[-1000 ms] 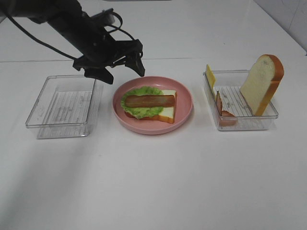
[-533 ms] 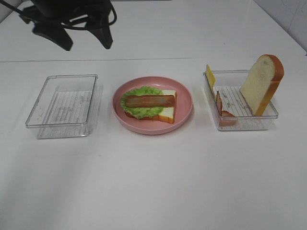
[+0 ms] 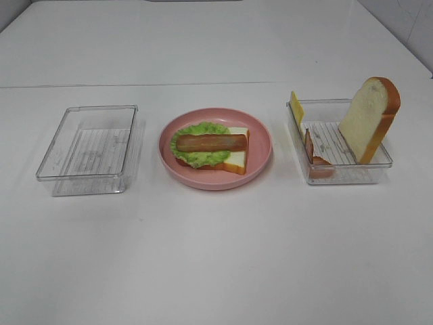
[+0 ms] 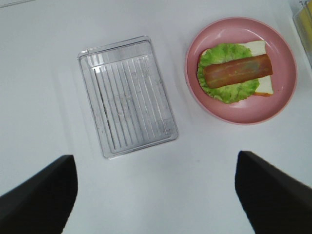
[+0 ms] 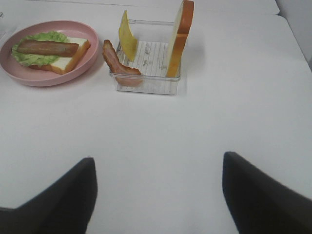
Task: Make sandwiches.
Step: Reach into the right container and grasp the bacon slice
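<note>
High camera: a white table (image 3: pixel 216 264) carries three items in a row. An empty clear tray (image 3: pixel 88 152) sits on one side, a pink plate (image 3: pixel 261 153) in the middle and a second clear tray (image 3: pixel 329 139) on the other side, all apart from one another. The unfinished sandwich (image 3: pixel 211 150) lies on the plate: a lower bread slice (image 3: pixel 235 161), a lettuce leaf (image 3: pixel 195 157) on it, and a top sausage (image 3: pixel 208 143) laid across the leaf. The second tray holds a cheese square (image 3: pixel 296 107) leaning at its far corner, a spare bacon strip (image 3: pixel 310 146) propped against the wall nearest the plate, and an upright bread slice (image 3: pixel 366 118).

Left wrist camera: the left gripper (image 4: pixel 155 161) is spread wide with nothing between its fingers (image 4: pixel 44 195). It hangs high above bare table. The empty clear tray lies ahead of it, and the pink plate with the sandwich lies ahead and off to one side, well apart from either finger. Nothing blocks the way to either.

Right wrist camera: the right gripper (image 5: pixel 158 158) is also spread wide and holds nothing. The second clear tray stands ahead of it, beyond bare table. Its spare bacon strip and cheese square stand on the plate side and the upright bread slice on the other. The plate lies farther off to the side.
</note>
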`<state>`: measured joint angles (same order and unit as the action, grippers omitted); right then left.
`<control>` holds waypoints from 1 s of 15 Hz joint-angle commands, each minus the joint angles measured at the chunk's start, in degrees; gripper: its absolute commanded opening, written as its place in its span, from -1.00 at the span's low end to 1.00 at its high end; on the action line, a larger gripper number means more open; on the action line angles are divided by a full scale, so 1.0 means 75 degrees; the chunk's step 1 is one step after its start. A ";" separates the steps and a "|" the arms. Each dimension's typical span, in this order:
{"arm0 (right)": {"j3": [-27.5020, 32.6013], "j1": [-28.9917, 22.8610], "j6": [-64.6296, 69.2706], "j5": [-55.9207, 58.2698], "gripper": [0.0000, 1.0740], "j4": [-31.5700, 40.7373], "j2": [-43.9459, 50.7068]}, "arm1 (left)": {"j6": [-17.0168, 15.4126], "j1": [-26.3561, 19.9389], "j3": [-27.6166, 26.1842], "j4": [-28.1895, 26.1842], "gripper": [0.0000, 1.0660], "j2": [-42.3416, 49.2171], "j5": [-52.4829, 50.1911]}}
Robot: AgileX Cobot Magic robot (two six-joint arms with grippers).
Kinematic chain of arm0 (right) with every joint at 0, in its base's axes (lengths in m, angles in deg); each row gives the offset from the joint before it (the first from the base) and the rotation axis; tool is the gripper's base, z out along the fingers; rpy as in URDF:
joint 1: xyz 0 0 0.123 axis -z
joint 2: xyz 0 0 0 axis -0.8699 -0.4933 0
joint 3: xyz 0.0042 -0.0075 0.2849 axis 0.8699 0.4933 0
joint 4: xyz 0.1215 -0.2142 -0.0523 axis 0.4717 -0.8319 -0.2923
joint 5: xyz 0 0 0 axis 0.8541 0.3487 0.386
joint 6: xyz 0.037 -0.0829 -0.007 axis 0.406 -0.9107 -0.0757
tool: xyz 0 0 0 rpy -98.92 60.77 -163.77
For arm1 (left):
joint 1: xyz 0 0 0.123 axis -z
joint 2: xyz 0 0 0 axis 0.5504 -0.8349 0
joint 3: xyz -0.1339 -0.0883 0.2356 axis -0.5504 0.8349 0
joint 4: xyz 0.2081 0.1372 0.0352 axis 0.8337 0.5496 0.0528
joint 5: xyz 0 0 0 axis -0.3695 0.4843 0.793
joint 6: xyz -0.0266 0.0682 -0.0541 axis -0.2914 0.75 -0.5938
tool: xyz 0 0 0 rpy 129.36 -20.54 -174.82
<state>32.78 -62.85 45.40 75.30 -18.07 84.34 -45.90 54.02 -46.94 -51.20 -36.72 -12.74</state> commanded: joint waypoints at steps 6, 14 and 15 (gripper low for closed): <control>0.0023 0.0046 -0.0031 -0.0076 0.28 -0.0008 0.0092 | 0.0519 0.0023 0.3613 -0.0023 0.56 0.3690 0.0153; 0.0023 0.0046 -0.0031 -0.0076 0.28 -0.0008 0.0092 | 0.1047 0.0023 0.6860 -0.0023 0.56 0.8892 -0.0619; 0.0023 0.0046 -0.0031 -0.0076 0.28 -0.0008 0.0092 | 0.1176 0.0023 0.7112 -0.0023 0.56 0.9481 -0.0634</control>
<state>32.78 -62.85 45.40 75.30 -18.07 84.34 -37.82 54.02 5.02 -51.25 31.17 -16.47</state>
